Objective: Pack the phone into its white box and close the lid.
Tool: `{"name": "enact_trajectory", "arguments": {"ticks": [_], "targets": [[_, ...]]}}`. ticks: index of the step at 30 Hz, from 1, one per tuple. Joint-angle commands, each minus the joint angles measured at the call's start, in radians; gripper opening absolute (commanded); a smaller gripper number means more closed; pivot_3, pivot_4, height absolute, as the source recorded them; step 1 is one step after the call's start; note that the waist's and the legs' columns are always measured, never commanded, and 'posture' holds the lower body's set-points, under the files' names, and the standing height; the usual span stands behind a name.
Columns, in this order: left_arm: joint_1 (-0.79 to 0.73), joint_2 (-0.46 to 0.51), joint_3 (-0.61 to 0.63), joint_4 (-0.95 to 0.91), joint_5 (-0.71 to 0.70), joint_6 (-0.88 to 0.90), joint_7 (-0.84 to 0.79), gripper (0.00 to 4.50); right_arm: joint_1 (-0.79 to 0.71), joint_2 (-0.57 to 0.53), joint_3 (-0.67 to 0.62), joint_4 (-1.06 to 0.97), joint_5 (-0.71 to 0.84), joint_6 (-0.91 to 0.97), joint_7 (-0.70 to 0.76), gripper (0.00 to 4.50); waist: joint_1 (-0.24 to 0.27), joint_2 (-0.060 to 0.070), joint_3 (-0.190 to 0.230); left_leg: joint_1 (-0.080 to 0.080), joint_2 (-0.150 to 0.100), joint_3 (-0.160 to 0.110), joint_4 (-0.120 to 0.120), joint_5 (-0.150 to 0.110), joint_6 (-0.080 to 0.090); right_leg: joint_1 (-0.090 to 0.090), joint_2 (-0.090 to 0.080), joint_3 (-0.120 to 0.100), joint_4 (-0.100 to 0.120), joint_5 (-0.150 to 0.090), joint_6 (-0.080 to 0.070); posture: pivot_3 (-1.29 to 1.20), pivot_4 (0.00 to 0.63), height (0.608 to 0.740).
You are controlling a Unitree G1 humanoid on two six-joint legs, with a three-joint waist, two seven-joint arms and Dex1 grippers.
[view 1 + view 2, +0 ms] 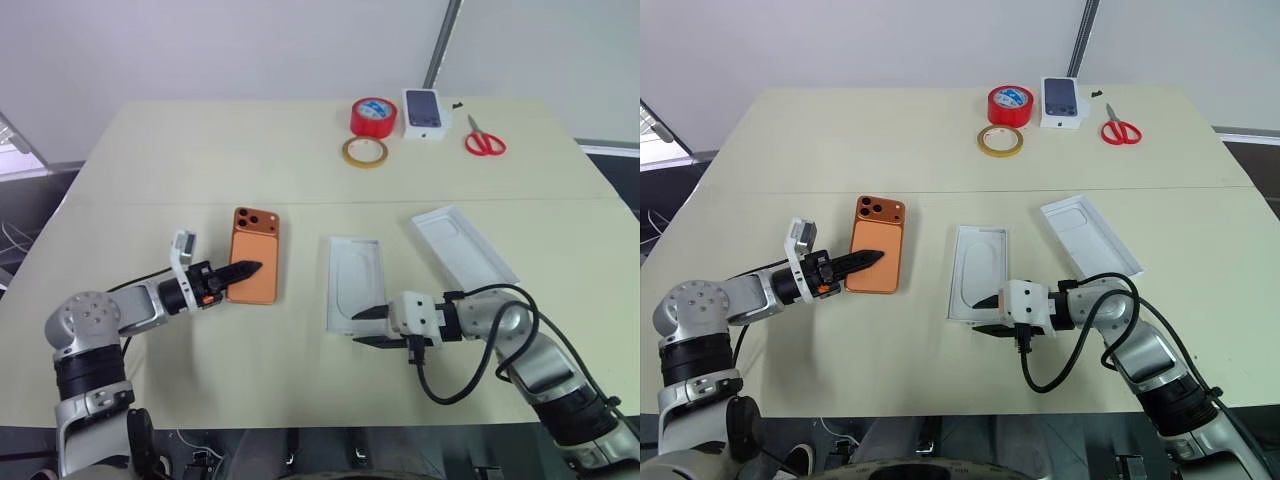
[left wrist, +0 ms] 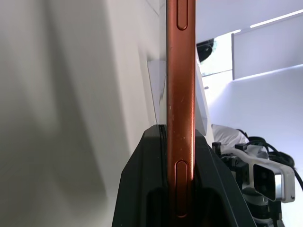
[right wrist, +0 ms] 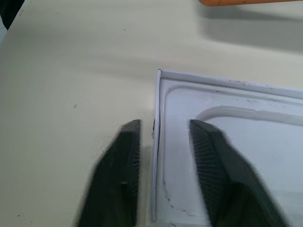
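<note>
Left gripper [image 1: 243,270] fingers clamped on phone [image 1: 255,268], held at table's [image 1: 200,150] 9 o'clock side. Right gripper [image 3: 163,156] fingers part-open, straddling near wall of white tray [image 1: 355,283] at centre, gripping nothing. Second white tray [image 1: 465,245] at 3 o'clock; which is box, cannot tell. Step: phone pickup. Next: carry rightward, lower flat into box.

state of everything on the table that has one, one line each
slim copper-orange phone: back up, pinched at one long edge by the left gripper
shallow white box with a moulded outline inside: open, empty, wall between the right gripper fingers
second white shallow box half: open side up, empty, lying apart
red tape roll: flat
red-handled scissors: closed
</note>
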Motion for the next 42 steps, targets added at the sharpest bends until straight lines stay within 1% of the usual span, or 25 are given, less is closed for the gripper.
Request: {"name": "enact_trajectory", "arguments": {"ticks": [1,4,7,9,14,16,20,23,25,27,29,31,35,39,41,42], "targets": [[-0.031,0.016,0.003,-0.013,-0.028,-0.014,-0.010,0.00,0.001,-0.008,-0.008,-0.007,0.018,-0.004,0.010,0.04,0.000,0.000,0.000,0.000,0.000,0.000,0.000,0.000,0.000,0.000,0.000,0.000,0.000,0.000,0.000,0.00,0.150,0.740],[-0.035,0.013,0.006,-0.011,-0.029,-0.013,-0.008,0.00,0.001,-0.013,0.016,0.024,-0.037,-0.048,-0.001,0.04,-0.001,0.000,0.000,0.000,0.000,0.000,0.000,0.000,0.000,0.000,0.000,0.000,0.000,0.000,0.000,0.00,0.150,0.740],[-0.038,0.010,0.011,-0.010,-0.028,-0.013,0.000,0.00,-0.001,0.000,0.019,0.022,-0.036,-0.043,-0.011,0.04,-0.001,0.000,0.000,0.000,0.000,0.000,0.000,0.000,0.000,0.000,0.000,0.000,0.000,0.000,0.000,0.00,0.150,0.740],[-0.046,0.004,0.019,-0.010,-0.034,-0.010,0.011,0.00,-0.025,0.027,0.006,-0.002,0.004,0.008,-0.023,0.04,-0.002,0.000,0.000,0.000,0.000,0.000,0.000,0.000,-0.001,0.000,0.000,0.000,0.000,0.000,0.000,0.00,0.150,0.740],[-0.108,-0.050,0.048,-0.010,-0.065,0.003,0.074,0.00,-0.109,0.124,0.028,-0.026,0.026,0.081,-0.068,0.04,0.000,-0.001,0.001,0.000,0.000,0.000,0.000,0.001,-0.001,0.000,0.000,0.000,0.001,0.000,0.000,0.00,0.150,0.740],[-0.137,-0.082,0.050,-0.019,-0.077,0.005,0.102,0.00,-0.149,0.162,0.061,0.005,-0.017,0.086,-0.096,0.04,0.000,-0.001,0.001,0.000,0.000,0.000,0.001,0.003,-0.005,0.000,0.000,0.000,0.001,0.000,0.000,0.00,0.150,0.740],[-0.179,-0.139,0.042,-0.013,-0.066,-0.025,0.164,0.00,-0.223,0.230,0.127,0.108,-0.113,0.045,-0.161,0.04,-0.001,-0.001,0.001,0.000,0.000,0.000,0.001,0.003,-0.005,0.000,0.000,0.000,0.001,0.000,0.000,0.00,0.150,0.740],[-0.189,-0.161,0.034,-0.013,-0.066,-0.040,0.190,0.00,-0.254,0.277,0.153,0.150,-0.142,0.051,-0.192,0.04,-0.003,-0.001,0.001,0.000,-0.001,0.000,0.001,0.003,-0.006,-0.001,0.000,0.000,0.002,0.000,0.000,0.00,0.150,0.740],[-0.192,-0.171,0.043,-0.010,-0.077,-0.037,0.206,0.00,-0.255,0.285,0.156,0.153,-0.133,0.063,-0.181,0.59,-0.003,-0.001,0.001,0.000,-0.001,0.000,0.001,0.004,-0.006,-0.001,0.001,0.000,0.002,0.000,0.000,0.00,0.150,0.740],[-0.192,-0.176,0.046,-0.009,-0.082,-0.036,0.216,0.00,-0.254,0.284,0.156,0.148,-0.128,0.064,-0.176,1.39,-0.003,-0.001,0.001,0.000,-0.001,0.000,0.001,0.004,-0.006,-0.001,0.001,0.000,0.002,0.000,0.000,0.00,0.150,0.740],[-0.177,-0.184,0.031,-0.021,-0.081,-0.032,0.220,0.00,-0.242,0.273,0.143,0.107,-0.103,0.071,-0.160,2.49,-0.003,-0.001,0.001,0.000,-0.001,0.000,0.001,0.004,-0.006,-0.001,0.001,0.000,0.002,0.000,0.000,0.00,0.150,0.740],[-0.164,-0.192,0.020,-0.029,-0.077,-0.040,0.223,0.00,-0.233,0.256,0.116,0.068,-0.060,0.091,-0.136,3.48,-0.002,-0.001,0.001,0.000,-0.001,0.000,0.001,0.004,-0.006,-0.001,0.001,0.000,0.002,0.000,0.000,0.00,0.150,0.740],[-0.150,-0.199,0.009,-0.025,-0.071,-0.047,0.233,0.00,-0.221,0.217,0.029,0.035,0.031,0.141,-0.116,3.48,-0.001,-0.002,0.001,0.000,-0.001,0.000,0.001,0.004,-0.006,-0.001,0.001,0.000,0.002,0.000,0.000,0.00,0.150,0.740],[-0.127,-0.198,-0.024,-0.021,-0.063,-0.037,0.235,0.00,-0.212,0.147,-0.027,0.101,0.009,0.112,-0.123,3.48,-0.001,-0.002,0.001,0.000,-0.001,0.000,0.001,0.003,-0.006,-0.001,0.001,0.000,0.002,0.000,0.000,0.00,0.150,0.740],[-0.115,-0.194,-0.051,-0.023,-0.058,-0.035,0.225,1.00,-0.213,0.129,-0.044,0.123,0.006,0.102,-0.132,3.54,-0.002,-0.002,0.001,0.000,-0.001,0.000,0.001,0.003,-0.006,0.000,0.001,0.000,0.002,0.000,0.000,0.00,0.150,0.740],[-0.112,-0.191,-0.062,-0.023,-0.058,-0.037,0.219,1.32,-0.216,0.126,-0.048,0.129,0.006,0.100,-0.137,3.54,-0.003,-0.002,0.001,0.000,-0.001,0.000,0.001,0.003,-0.006,0.000,0.001,0.000,0.002,0.000,0.000,0.00,0.150,0.740]]}}
